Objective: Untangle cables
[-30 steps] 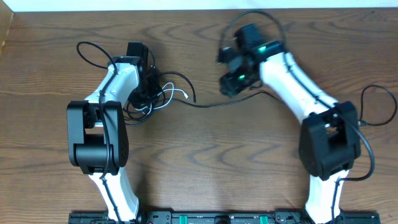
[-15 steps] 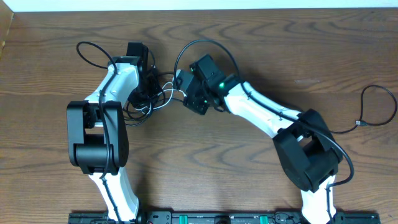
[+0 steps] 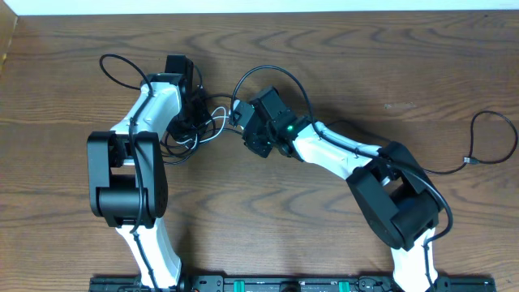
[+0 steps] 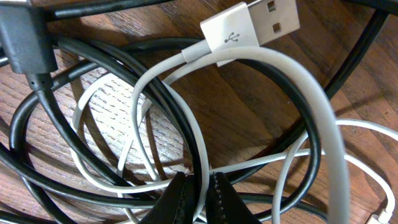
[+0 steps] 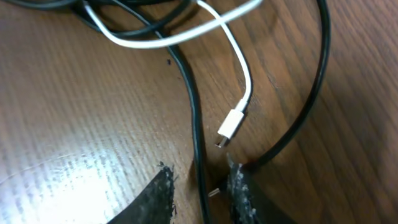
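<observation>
USB trident sign on white plug (image 4: pixel 247 28)

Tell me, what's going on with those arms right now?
Left gripper shut on the cables. Right gripper open, straddling a black strand, white plug just ahead. Not yet untangled.

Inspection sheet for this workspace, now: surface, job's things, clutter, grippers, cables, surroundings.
Surface: wooden table, bare grain showing.
Job's things: tangled cables, black and white, knotted beside the left arm; white USB plug on top; small white plug lying free.
Clutter: nothing seen.
Grippers: left gripper pinched on a strand of the tangle; right gripper open, straddling a black strand.
Cables: arm cables loop loosely over the table.
Surroundings: white strip along the far edge; black rail at the near edge.
</observation>
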### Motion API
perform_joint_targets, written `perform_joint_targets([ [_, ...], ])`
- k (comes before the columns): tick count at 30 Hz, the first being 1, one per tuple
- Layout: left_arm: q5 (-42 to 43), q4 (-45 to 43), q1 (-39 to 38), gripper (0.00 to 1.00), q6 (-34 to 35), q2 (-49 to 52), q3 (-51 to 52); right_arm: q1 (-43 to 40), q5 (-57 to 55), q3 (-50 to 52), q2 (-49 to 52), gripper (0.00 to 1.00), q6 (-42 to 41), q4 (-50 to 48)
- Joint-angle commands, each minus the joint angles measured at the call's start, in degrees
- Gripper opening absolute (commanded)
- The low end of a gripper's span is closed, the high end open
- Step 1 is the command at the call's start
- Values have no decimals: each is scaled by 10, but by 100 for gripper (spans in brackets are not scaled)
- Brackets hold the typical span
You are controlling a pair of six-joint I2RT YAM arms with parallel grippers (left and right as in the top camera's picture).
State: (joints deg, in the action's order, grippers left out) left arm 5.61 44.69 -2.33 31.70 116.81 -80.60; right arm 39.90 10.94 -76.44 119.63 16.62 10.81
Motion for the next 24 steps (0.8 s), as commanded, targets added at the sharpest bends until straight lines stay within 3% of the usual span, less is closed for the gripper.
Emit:
perform_joint_targets([
  [1, -16, 2, 4, 12, 3, 13, 1, 1, -11, 3, 11, 27, -20, -3],
  [4, -16, 2, 4, 12, 3, 13, 1, 2, -11, 3, 11, 32, -20, -2],
  [8, -16, 2, 4, 12, 3, 13, 1, 6, -12, 3, 16, 23, -20, -2],
  [21, -16, 2, 4, 12, 3, 13, 1, 35, -50, 3, 52, 27, -33, -38],
  [22, -16, 2, 4, 12, 3, 13, 1, 35, -50, 3, 52, 25, -34, -37],
  [24, -16, 2, 4, 12, 3, 13, 1, 34, -47, -7, 47, 12, -61, -8],
])
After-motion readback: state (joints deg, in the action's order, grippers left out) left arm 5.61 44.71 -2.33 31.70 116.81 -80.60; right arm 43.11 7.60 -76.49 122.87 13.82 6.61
